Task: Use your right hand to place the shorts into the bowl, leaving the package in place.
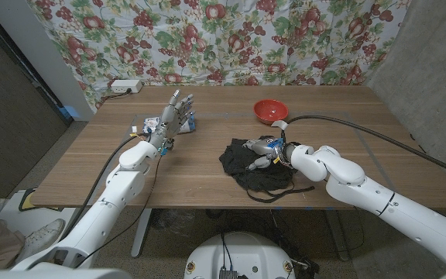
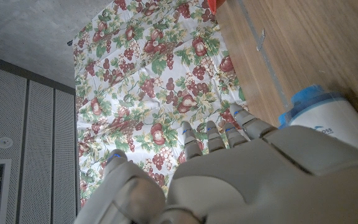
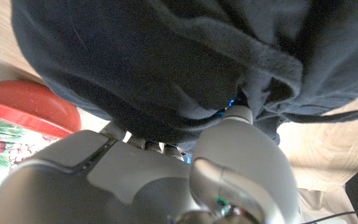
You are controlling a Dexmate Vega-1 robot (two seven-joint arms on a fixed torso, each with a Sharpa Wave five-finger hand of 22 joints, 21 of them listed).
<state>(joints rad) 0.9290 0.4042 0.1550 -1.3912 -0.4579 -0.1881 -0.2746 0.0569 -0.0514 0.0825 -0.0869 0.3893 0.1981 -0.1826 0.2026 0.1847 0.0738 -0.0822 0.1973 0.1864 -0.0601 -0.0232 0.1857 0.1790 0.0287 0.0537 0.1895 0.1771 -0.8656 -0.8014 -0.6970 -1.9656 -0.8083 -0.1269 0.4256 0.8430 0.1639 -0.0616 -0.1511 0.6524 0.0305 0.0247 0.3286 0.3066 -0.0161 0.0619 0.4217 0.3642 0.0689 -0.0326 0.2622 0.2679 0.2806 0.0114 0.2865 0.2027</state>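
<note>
On the wooden table (image 1: 347, 124) before a fruit-print curtain, the right hand (image 1: 263, 153) grasps the black shorts (image 1: 242, 159), not yet lifted, with the red bowl (image 1: 270, 111) just beyond it awaiting them.

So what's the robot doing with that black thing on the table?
The robot's right hand is on a crumpled pair of black fabric shorts lying on the wooden table, with its fingers dug into the cloth. The shorts are not lifted yet. A round red bowl waits farther back on the table, apart from them. The left hand is raised with fingers spread, holding nothing, near a white and blue package on the table.
</note>
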